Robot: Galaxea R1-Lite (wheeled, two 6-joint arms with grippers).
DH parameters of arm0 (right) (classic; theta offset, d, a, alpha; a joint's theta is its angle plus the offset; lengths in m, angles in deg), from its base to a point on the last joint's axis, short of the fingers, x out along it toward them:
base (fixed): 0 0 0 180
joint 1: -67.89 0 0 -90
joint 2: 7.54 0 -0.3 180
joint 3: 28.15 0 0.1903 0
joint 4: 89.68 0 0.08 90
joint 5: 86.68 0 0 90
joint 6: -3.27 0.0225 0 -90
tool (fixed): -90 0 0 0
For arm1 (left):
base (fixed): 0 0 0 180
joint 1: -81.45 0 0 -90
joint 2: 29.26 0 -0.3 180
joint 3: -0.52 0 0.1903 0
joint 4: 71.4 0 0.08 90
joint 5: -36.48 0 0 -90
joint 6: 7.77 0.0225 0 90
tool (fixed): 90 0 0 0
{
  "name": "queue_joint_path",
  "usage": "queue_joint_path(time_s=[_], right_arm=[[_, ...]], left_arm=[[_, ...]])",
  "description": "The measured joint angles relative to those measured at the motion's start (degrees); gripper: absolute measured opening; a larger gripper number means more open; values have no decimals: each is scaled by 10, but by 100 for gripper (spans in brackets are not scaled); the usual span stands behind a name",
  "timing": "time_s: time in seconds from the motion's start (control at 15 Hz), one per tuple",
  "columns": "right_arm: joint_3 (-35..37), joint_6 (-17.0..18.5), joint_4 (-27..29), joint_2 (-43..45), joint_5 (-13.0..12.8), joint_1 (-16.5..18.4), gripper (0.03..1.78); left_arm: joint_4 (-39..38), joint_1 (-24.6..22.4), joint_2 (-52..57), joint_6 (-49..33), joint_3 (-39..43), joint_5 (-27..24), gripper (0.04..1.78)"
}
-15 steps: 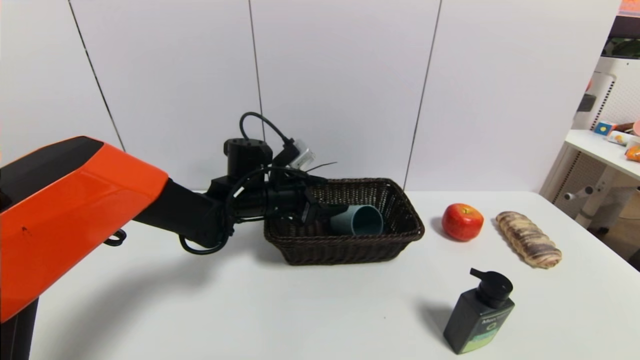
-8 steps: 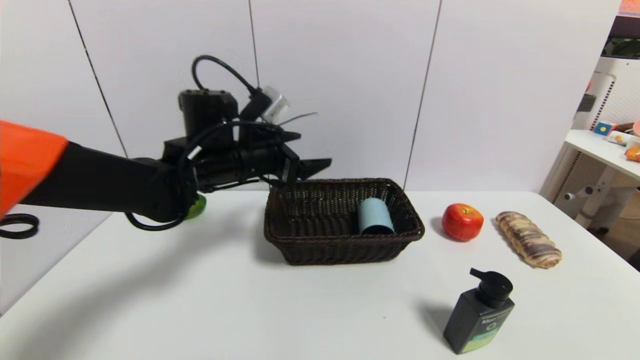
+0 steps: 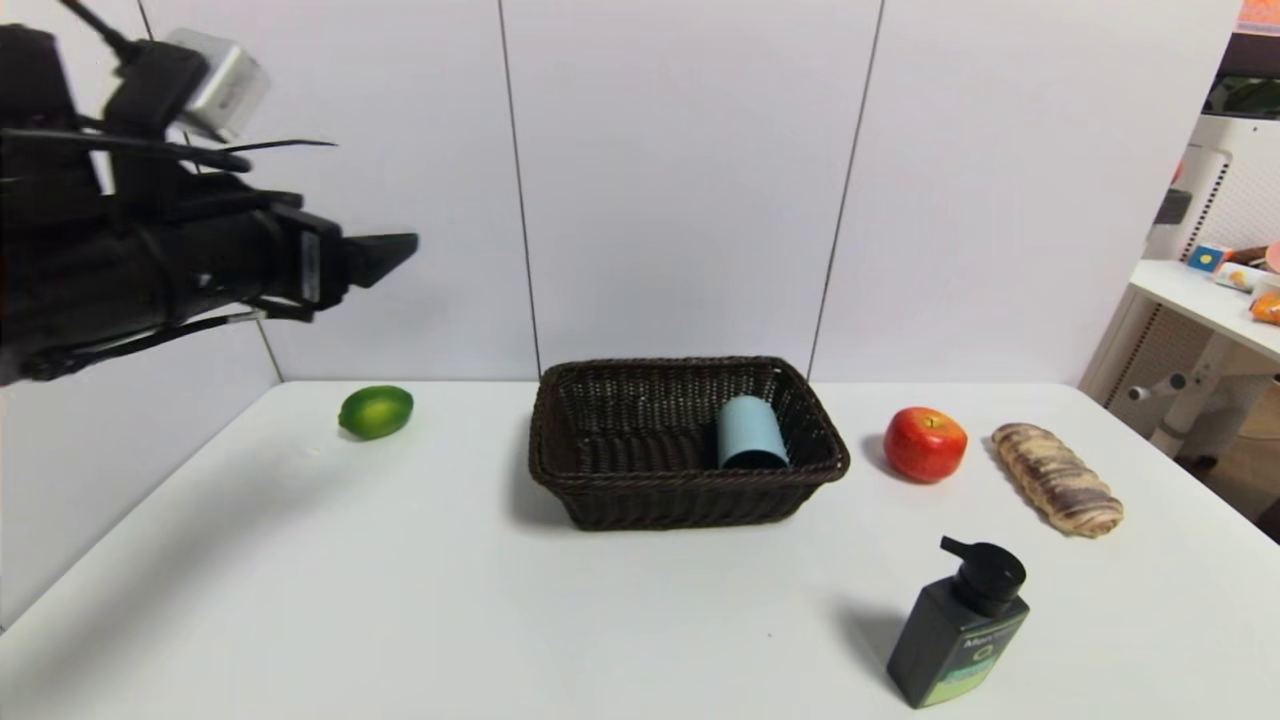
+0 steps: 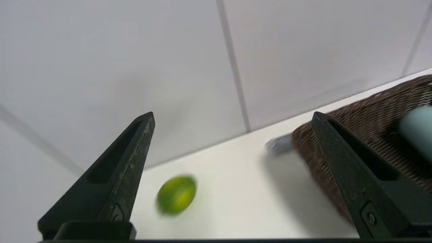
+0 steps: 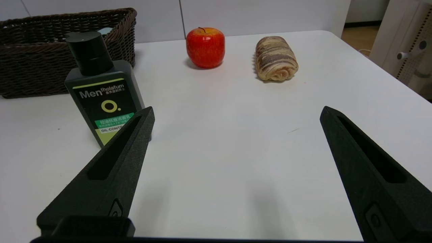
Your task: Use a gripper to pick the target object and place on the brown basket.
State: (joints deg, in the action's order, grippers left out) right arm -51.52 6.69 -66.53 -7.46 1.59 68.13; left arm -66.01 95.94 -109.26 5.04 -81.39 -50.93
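The pale blue-grey cup [image 3: 749, 431] lies on its side inside the dark brown wicker basket [image 3: 610, 490], against the basket's right wall; it also shows in the left wrist view [image 4: 416, 124], with the basket [image 4: 357, 135] there too. My left gripper [image 3: 385, 250] is open and empty, raised high at the far left, well away from the basket; in its wrist view [image 4: 233, 116] the jaws stand wide apart. My right gripper [image 5: 236, 113] is open and empty, low over the table's near right part, out of the head view.
A lime [image 3: 375, 411] lies left of the basket. An apple [image 3: 925, 443] and a bread roll [image 3: 1056, 477] lie to its right. A black pump bottle [image 3: 958, 626] stands at the front right, close to my right gripper's finger [image 5: 114, 158].
My left gripper let go of the cup, which rolled to the basket's right wall, then rose and drew back far to the left, uncovering the lime.
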Motion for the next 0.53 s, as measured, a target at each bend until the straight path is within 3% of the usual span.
queue_joint_path(time_s=[0.2,0.53], right_arm=[[0,0,0,0,0,0,169],[0,0,0,0,0,0,169]], left_arm=[[14,-37,129,-9,123,33,167],[25,-82,361,-22,361,45,169]])
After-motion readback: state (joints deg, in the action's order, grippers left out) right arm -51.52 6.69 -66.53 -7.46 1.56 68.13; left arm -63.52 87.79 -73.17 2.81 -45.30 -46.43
